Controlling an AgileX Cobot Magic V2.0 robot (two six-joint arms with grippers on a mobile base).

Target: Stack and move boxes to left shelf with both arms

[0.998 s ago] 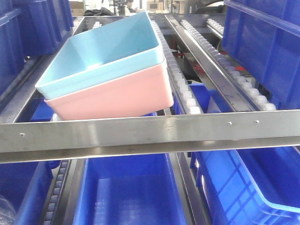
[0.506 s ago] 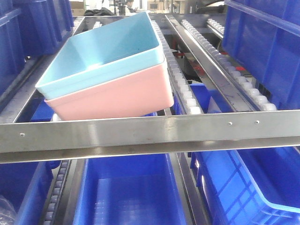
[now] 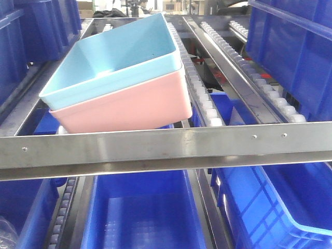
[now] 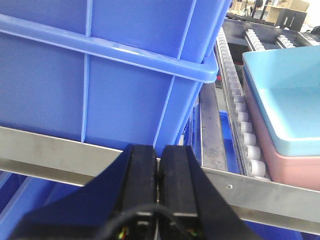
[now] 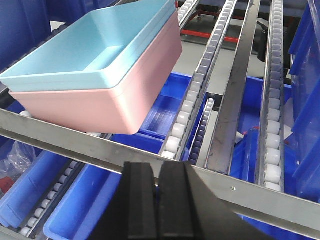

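Observation:
The light blue bin is nested inside the salmon pink bin. The stack rests tilted on the roller rack, just behind the bare metal front rail. The stack also shows in the right wrist view and at the right edge of the left wrist view. My left gripper is shut and empty, in front of the rail, left of the stack. My right gripper is shut and empty, in front of the rail, to the right of the stack. Neither gripper touches the bins.
Large dark blue crates stand on the rack at the left and right. More dark blue crates sit on the level below the rail. Roller tracks and steel dividers run back to the right of the stack.

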